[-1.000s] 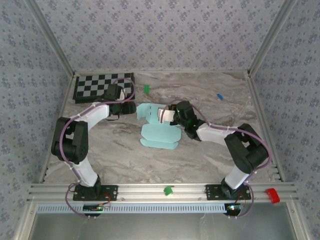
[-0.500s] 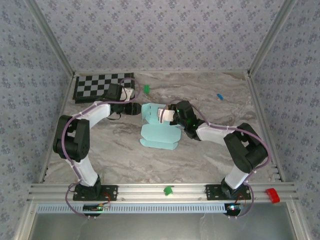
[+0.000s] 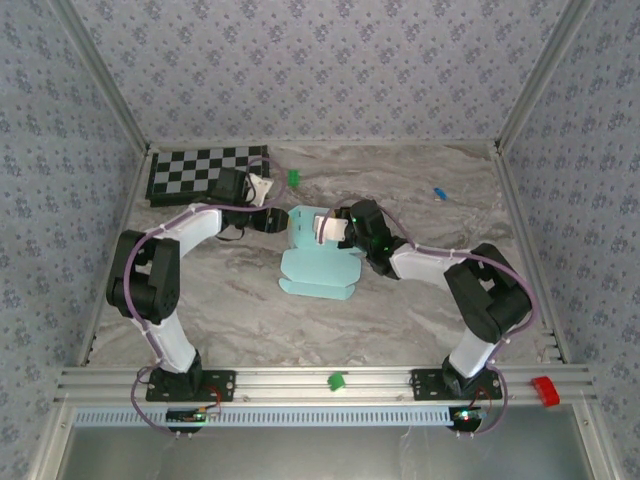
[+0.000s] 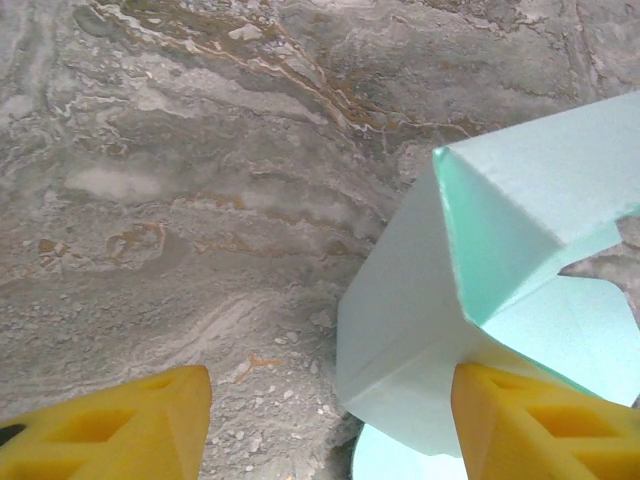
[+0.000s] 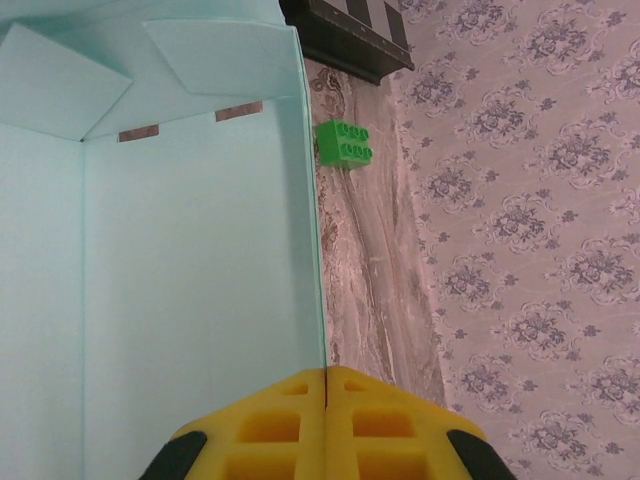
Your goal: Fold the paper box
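Right fingers (image 5: 270,430) are pressed together on an upright side wall of the paper box (image 3: 315,270); the thin edge of the card runs straight into the seam between them. Left fingers (image 4: 110,430) stand wide apart, released, with a folded corner of the box just beside one of them. The box lies in the middle of the marble table (image 3: 420,320), its far part raised and its near flaps flat. A green brick (image 5: 345,142) lies beyond it, near the checkerboard (image 3: 200,172).

Left tool (image 4: 325,400) spread wide; paper box (image 4: 420,310) beside 1 finger (image 4: 540,425), on table (image 4: 180,200).
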Motion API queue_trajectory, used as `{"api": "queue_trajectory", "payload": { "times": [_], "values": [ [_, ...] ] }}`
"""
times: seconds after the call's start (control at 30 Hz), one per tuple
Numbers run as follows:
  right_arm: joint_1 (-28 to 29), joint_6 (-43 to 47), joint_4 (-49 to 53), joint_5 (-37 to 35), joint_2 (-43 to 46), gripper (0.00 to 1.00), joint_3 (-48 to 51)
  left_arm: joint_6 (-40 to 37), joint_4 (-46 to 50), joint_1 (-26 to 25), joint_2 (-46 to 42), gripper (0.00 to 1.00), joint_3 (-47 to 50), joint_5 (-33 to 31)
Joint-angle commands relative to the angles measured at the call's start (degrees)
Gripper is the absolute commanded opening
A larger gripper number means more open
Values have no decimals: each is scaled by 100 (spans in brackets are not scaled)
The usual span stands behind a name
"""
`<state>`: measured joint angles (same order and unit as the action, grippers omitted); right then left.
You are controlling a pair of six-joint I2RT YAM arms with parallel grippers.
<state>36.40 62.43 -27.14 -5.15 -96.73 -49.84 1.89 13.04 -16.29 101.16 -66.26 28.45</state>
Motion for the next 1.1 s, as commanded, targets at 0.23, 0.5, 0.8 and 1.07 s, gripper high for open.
{"api": "queue_trajectory", "payload": {
  "times": [0.23,0.5,0.8,1.07],
  "values": [
    [16,-49,261,12,-173,0,-186,-222,-510,-80,26,63,401,760],
    [34,-48,280,19,-181,0,-183,-250,-588,-150,190,62,370,809],
    [86,-30,299,66,-151,0,-93,-137,-822,-216,399,61,285,665],
    [135,-22,384,67,-124,0,-77,60,-1200,-302,509,55,298,648]
  ]
}}
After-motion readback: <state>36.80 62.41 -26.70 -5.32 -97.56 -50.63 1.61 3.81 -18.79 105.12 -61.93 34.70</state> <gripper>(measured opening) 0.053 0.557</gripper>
